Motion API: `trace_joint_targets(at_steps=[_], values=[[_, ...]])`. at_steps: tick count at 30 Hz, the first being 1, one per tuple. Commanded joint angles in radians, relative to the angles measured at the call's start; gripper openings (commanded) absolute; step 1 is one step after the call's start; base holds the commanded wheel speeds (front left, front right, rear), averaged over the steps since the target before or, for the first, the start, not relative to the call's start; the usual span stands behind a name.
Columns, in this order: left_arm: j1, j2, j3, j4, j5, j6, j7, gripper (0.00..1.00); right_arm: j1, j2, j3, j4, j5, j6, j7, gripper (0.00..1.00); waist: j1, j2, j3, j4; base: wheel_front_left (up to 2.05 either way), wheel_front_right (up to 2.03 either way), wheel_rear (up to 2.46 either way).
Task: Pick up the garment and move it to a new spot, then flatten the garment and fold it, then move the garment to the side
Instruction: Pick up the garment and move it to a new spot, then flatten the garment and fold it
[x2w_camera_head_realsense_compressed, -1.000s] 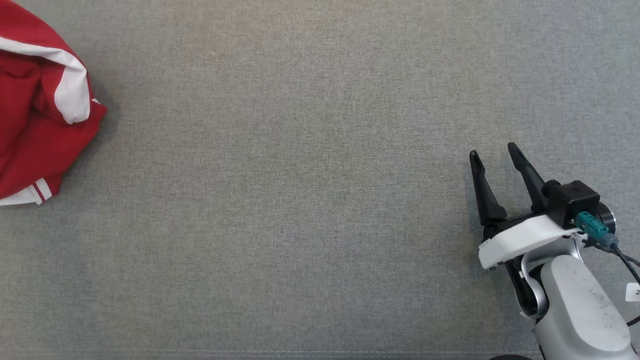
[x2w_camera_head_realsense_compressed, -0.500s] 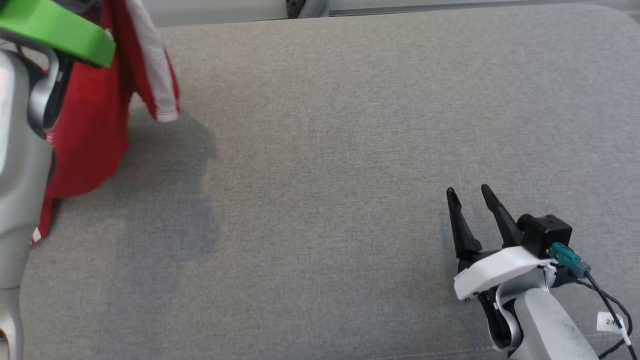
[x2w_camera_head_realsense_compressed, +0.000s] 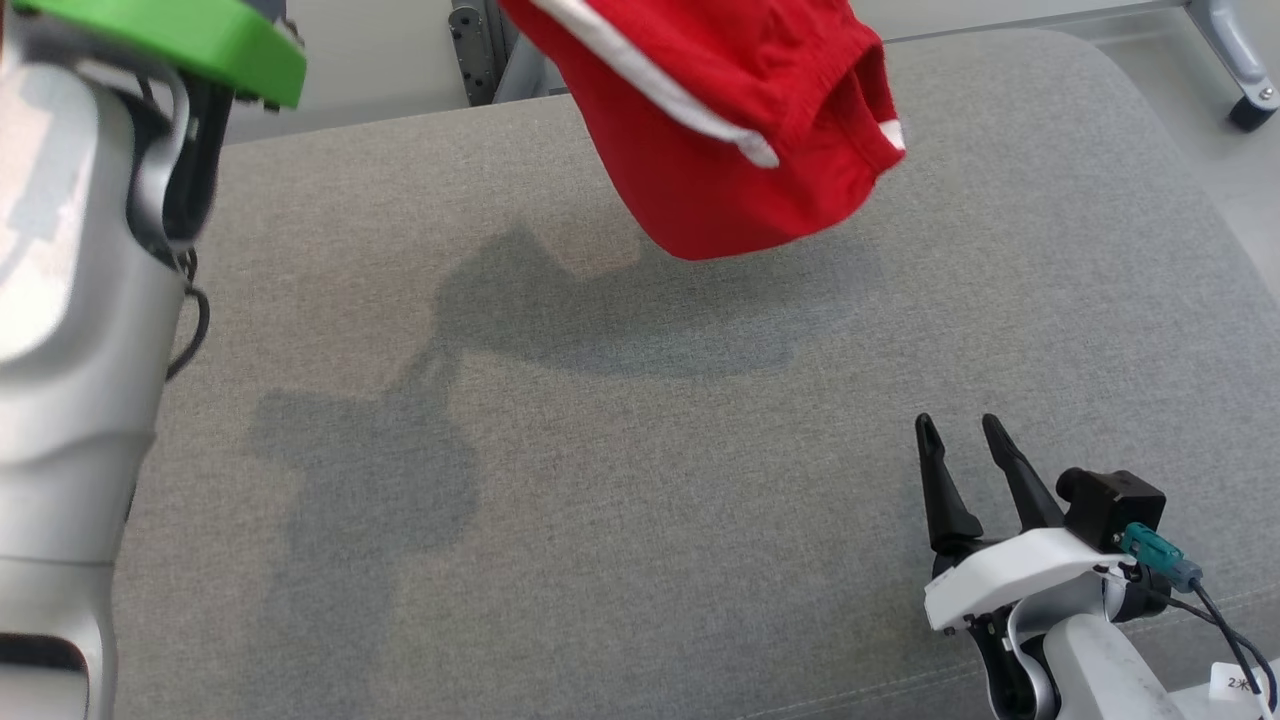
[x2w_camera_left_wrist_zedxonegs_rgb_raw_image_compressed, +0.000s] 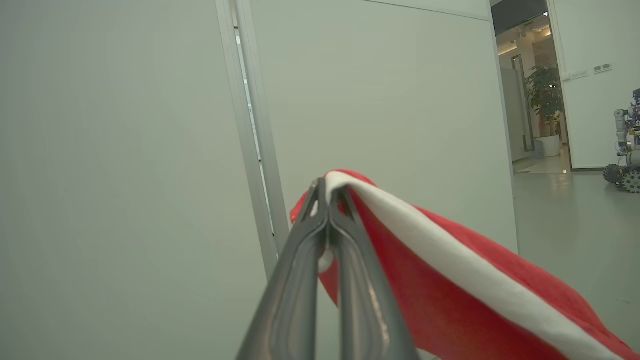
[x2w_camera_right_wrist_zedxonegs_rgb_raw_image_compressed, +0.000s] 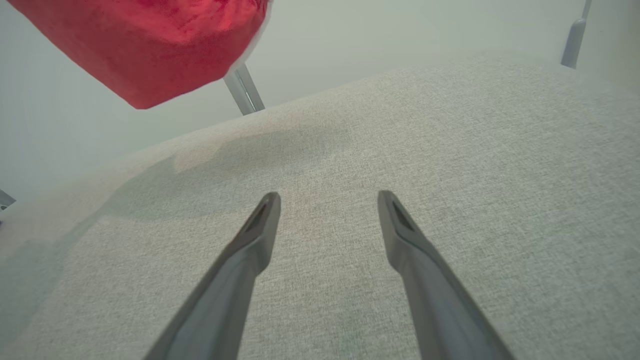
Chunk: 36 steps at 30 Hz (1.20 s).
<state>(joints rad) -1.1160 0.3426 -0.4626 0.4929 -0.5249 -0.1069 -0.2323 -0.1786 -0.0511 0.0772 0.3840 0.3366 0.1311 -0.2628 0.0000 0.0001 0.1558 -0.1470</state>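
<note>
Garment (x2w_camera_head_realsense_compressed: 740, 130), red with white stripes, hangs in the air above the far half of the grey tabletop (x2w_camera_head_realsense_compressed: 600, 450). No part of it can be seen touching the surface, and its shadow falls on the cloth just below.

In the left wrist view the left end effector (x2w_camera_left_wrist_zedxonegs_rgb_raw_image_compressed: 330, 187) has its two fingers pressed together on a white-striped edge of the fabric. The fabric drapes away from the tips, to the right and down. In the head view the left arm (x2w_camera_head_realsense_compressed: 80, 300), silver with a green cover (x2w_camera_head_realsense_compressed: 200, 40), rises along the left edge, and the garment runs off the top edge of that view.

The right end effector (x2w_camera_head_realsense_compressed: 962, 425) sits low at the near right of the tabletop. Its fingers are spread apart with nothing between them and point toward the far edge. The garment is well apart from it, up and to its left. In the right wrist view the lower end of the red bundle shows at the upper left, above the tabletop and far beyond the fingertips.
</note>
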Motion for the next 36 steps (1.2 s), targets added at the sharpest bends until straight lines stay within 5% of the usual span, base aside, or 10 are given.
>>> trace_joint_targets(at_steps=[1, 8, 13, 14, 15, 16, 24, 36], values=[[0.075, 0.011, 0.006, 0.039, -0.016, 0.011, -0.009, 0.00, -0.002, 0.000, -0.003, -0.004, 0.005, 0.000, -0.003, 1.00, 0.0000, -0.0001, 0.012, -0.005, 0.00, 0.00, 0.00], [0.399, -0.046, 0.071, 0.207, -0.084, 0.019, -0.035, 0.00, -0.035, -0.001, 0.002, -0.001, -0.019, 0.000, -0.003, 1.00, 0.0000, -0.0001, 0.055, 0.001, 0.00, 0.00, 0.00], [0.590, -0.090, 0.169, 0.250, -0.033, 0.030, -0.033, 0.00, -0.058, -0.001, 0.009, 0.003, -0.044, 0.000, -0.003, 1.00, 0.0000, -0.0001, 0.064, 0.008, 0.00, 0.00, 0.00], [0.617, -0.100, 0.186, 0.252, -0.017, 0.030, -0.033, 0.24, -0.060, -0.001, 0.011, 0.005, -0.046, -0.001, -0.003, 1.00, 0.0000, -0.0001, 0.060, 0.011, 0.00, 0.00, 0.00], [0.641, -0.107, 0.204, 0.246, 0.005, 0.031, -0.033, 0.88, -0.061, -0.001, 0.012, 0.006, -0.050, -0.001, -0.003, 1.00, 0.0000, -0.0001, 0.054, 0.014, 0.00, 0.00, 0.00], [0.669, -0.116, 0.226, 0.241, 0.019, 0.033, -0.033, 1.00, -0.059, -0.001, 0.015, 0.007, -0.052, -0.001, -0.003, 1.00, 0.0000, -0.0001, 0.046, 0.018, 0.00, 0.00, 0.00], [0.826, -0.168, 0.364, 0.172, 0.144, 0.046, -0.032, 1.00, -0.021, -0.001, 0.043, 0.022, -0.035, 0.000, -0.003, 1.00, 0.0000, -0.0001, -0.028, 0.052, 0.00, 0.00, 0.00], [1.018, -0.271, 0.479, -0.037, 0.305, 0.000, -0.031, 1.00, 0.024, -0.003, 0.086, 0.043, -0.023, -0.001, -0.003, 1.00, 0.0000, -0.0001, -0.093, 0.172, 0.00, 0.00, 0.00]])
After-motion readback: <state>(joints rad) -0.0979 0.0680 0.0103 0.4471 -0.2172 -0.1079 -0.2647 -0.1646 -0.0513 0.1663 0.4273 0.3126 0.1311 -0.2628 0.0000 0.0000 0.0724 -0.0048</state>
